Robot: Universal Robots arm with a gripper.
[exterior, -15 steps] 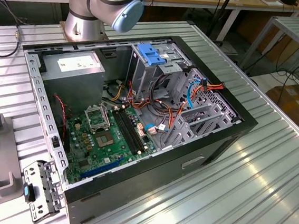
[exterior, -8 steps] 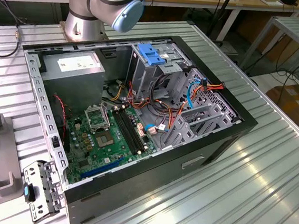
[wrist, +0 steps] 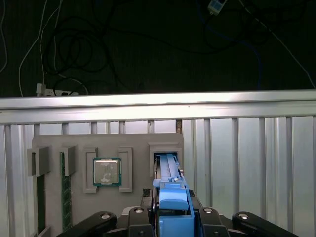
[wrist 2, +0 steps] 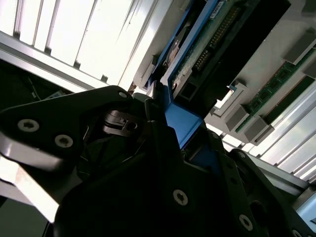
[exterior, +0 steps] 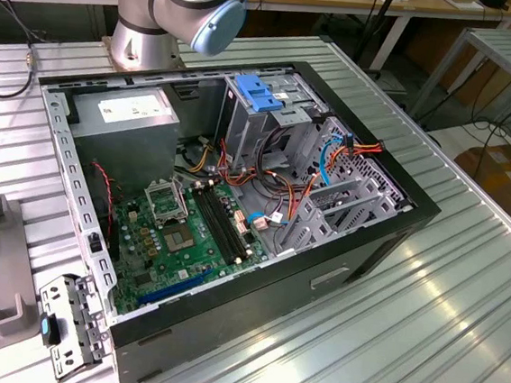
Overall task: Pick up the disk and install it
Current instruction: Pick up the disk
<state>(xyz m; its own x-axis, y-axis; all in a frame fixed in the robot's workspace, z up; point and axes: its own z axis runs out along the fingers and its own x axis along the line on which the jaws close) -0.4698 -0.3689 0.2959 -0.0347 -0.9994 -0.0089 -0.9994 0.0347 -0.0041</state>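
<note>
Snugly, fingers [wrist 2: 160,143] clamp the disk [wrist: 173,200] edgewise.

Disk [wrist: 170,170] stands on edge in the end pocket of the grey tray [wrist: 138,140], against the tray's short edge. Its blue plastic bracket [wrist: 174,200] faces up and runs the disk's length. Gripper [wrist: 174,219] is clamped across the bracket. In the second wrist view, the silver body and the connector edge [wrist 2: 210,42] are visible beside the blue frame.

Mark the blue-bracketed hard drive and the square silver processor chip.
blue-bracketed hard drive [wrist: 174,200], first wrist view, blue bracket's tab.
square silver processor chip [wrist: 107,172], first wrist view, metal lid's centre.
</note>
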